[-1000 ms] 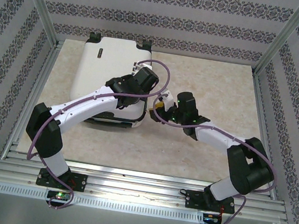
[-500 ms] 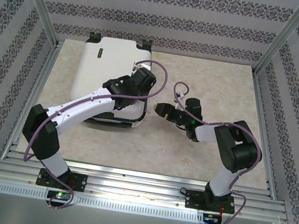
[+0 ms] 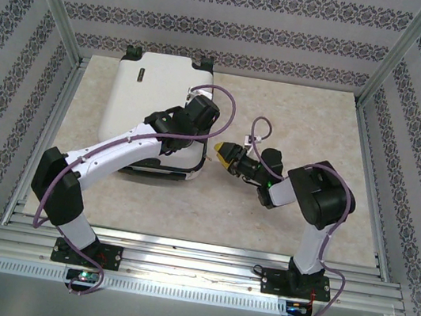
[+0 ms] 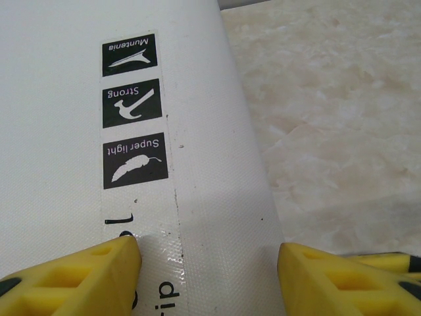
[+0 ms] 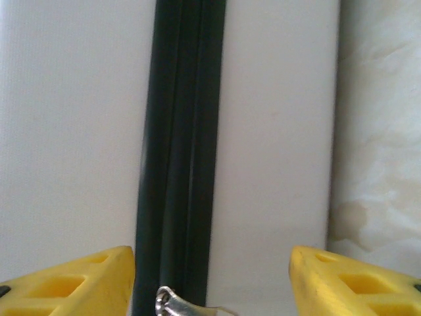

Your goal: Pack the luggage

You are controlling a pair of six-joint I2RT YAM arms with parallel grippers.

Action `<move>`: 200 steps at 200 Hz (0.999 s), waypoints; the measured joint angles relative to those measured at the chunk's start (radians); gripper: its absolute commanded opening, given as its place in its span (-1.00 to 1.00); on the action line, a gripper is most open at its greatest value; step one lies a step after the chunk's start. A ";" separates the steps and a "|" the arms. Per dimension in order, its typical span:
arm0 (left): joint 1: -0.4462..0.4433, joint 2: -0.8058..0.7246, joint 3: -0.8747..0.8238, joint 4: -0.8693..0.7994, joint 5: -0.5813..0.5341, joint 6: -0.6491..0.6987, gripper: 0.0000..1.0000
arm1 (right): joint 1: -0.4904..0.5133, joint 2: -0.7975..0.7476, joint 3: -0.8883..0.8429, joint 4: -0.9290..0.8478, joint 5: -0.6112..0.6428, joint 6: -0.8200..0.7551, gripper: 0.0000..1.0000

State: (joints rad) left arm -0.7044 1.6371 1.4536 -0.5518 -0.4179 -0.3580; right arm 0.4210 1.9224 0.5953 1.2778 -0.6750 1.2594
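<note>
the suitcase [image 3: 153, 93] lies shut and flat on the table [image 3: 297, 116], with its long axis running away from the arm bases. the coming move turns on its right side wall, where the dark zipper seam [image 5: 181, 131] runs.

the right claw [image 3: 223, 154] is the nearer one to that wall. it points straight at it from the side, and the wall stands just ahead of the fingertips. its yellow fingers [image 5: 72, 280] stand wide apart and hold nothing. the seam passes between them, closer to one finger than the other, and crosses the line from tip to tip at a right angle. a small metal tab [image 5: 172, 301], possibly the zipper pull, sits low between the fingers, close to the claw.

the left claw [image 4: 207, 253] is over the lid, near its right edge. its fingers are also apart and grip nothing. the white shell lies right under and ahead of them, with bare table off to one side. whether the tips press on the lid i cannot tell.
</note>
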 measured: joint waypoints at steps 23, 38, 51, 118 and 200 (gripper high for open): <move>0.000 0.000 0.000 0.000 0.003 0.000 0.16 | 0.043 0.002 0.000 0.023 0.000 0.021 0.24; 0.000 0.000 0.000 0.000 0.004 0.000 0.16 | 0.063 0.009 0.000 0.039 0.000 0.029 0.23; 0.000 0.000 0.000 0.000 0.004 0.000 0.16 | 0.071 0.017 0.000 0.047 -0.001 0.033 0.18; 0.000 0.000 0.002 -0.002 0.007 0.000 0.15 | 0.065 0.019 -0.017 0.059 0.000 0.047 -0.30; 0.000 0.001 0.002 -0.002 0.006 0.000 0.15 | 0.035 -0.005 -0.044 0.066 0.000 0.044 -0.58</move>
State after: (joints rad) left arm -0.7044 1.6382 1.4555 -0.5533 -0.4114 -0.3580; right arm 0.4564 1.9171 0.5514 1.3434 -0.6754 1.3037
